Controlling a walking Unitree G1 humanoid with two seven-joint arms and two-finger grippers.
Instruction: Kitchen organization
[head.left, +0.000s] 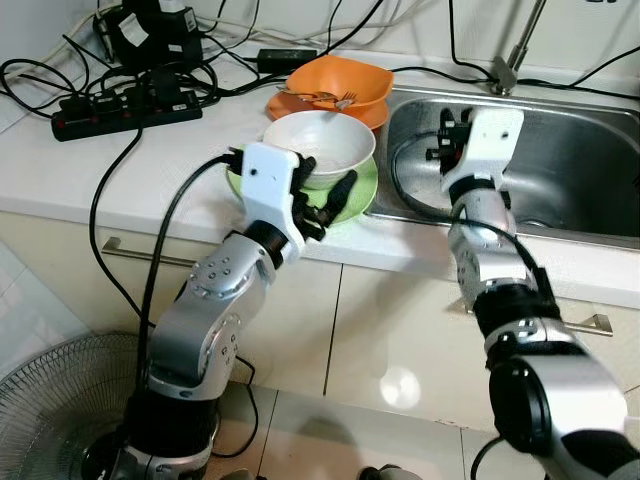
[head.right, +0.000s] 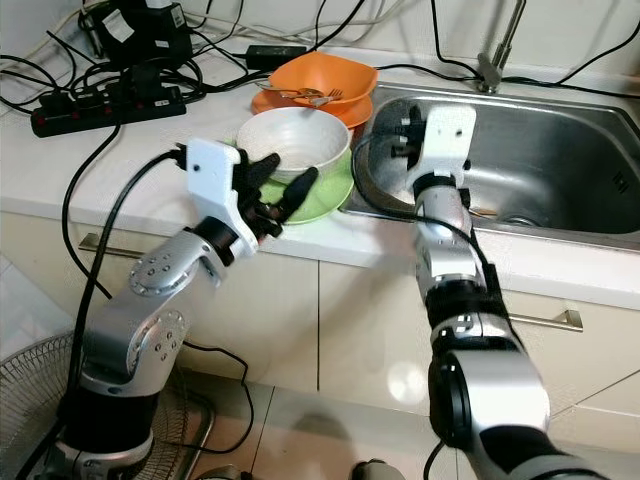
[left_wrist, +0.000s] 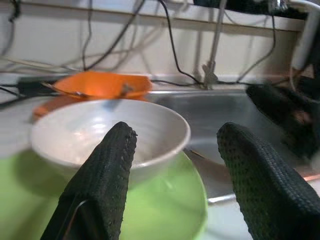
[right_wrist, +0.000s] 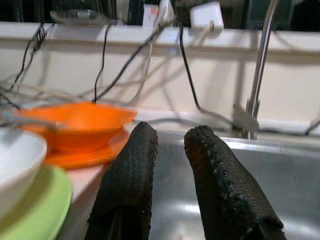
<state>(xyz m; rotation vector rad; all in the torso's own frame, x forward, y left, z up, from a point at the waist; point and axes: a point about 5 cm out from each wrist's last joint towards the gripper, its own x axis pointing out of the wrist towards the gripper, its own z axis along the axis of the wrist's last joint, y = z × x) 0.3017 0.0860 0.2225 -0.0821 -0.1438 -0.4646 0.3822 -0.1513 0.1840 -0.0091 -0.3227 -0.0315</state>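
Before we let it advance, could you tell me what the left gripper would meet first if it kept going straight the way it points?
Most likely the white bowl on the green plate: the open left gripper points at the bowl's near wall.

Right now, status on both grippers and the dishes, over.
Left gripper open, at white bowl on green plate. Right gripper slightly open, empty, over sink. Orange bowl behind.
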